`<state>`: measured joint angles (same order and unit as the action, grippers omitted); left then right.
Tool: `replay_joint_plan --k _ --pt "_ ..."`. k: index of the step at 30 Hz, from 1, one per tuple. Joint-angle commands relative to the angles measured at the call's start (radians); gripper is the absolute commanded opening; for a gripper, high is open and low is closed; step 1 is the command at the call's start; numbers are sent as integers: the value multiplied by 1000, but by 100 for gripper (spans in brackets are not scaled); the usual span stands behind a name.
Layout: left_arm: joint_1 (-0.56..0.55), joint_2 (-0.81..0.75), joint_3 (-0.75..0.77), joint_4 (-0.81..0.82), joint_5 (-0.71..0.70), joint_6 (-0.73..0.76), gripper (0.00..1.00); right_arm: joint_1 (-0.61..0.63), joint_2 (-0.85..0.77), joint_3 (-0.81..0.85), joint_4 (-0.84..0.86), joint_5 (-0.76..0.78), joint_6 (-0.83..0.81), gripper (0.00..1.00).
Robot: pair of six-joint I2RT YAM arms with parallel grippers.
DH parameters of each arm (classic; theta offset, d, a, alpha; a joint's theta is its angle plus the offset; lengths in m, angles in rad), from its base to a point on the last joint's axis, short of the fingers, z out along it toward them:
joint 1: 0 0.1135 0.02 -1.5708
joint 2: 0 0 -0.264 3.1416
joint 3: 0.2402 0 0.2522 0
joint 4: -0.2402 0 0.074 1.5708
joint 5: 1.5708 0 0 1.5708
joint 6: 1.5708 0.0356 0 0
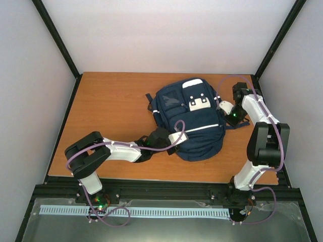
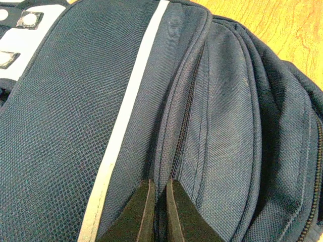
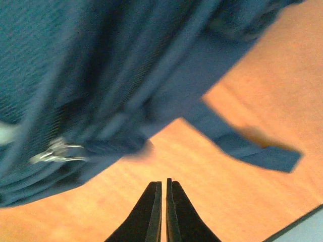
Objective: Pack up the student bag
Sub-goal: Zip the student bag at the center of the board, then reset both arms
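Where the table (image 1: pixel 111 111) runs right of centre, the bag (image 1: pixel 199 143) lies front up, its white patches (image 1: pixel 198 102) toward the far side and its base toward the near edge. The left arm reaches across from the near left to the bag's near-left corner. There the left gripper (image 2: pixel 158 180) has its jaws drawn together with only a sliver between them, and the tips sit against the navy cloth just beside a zip (image 2: pixel 184 126); whether a fold is pinched between them cannot be told. A white stripe (image 2: pixel 126 116) runs along the cloth to the left of that zip. The right arm bends round the bag's right side, and the right gripper (image 3: pixel 164 181) is likewise closed tight with nothing between its jaws; it hangs over bare wood just beside the bag, not touching it. In that blurred wrist view a metal zip pull (image 3: pixel 55 151) shows on the bag's edge, and a strap (image 3: pixel 252 146) trails onto the table.
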<state>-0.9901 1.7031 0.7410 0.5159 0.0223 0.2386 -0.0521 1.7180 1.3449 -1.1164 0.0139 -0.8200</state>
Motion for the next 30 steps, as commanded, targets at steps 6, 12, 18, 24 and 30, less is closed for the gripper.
replay_joint_plan --k 6,12,18,24,30 --pt "1 -47 -34 -28 -9 -43 1 -28 105 137 172 -53 82 3" --pt "1 -69 -18 -79 -40 -71 5 -30 51 110 217 -115 126 3" --pt "1 -132 23 -168 -108 -143 28 -33 -82 91 219 -223 188 29" --pt "2 -180 144 -406 -175 -242 38 -34 -220 49 256 -384 349 55" --pt "3 -225 263 -629 -279 -336 99 -33 -394 -41 335 -509 455 100"
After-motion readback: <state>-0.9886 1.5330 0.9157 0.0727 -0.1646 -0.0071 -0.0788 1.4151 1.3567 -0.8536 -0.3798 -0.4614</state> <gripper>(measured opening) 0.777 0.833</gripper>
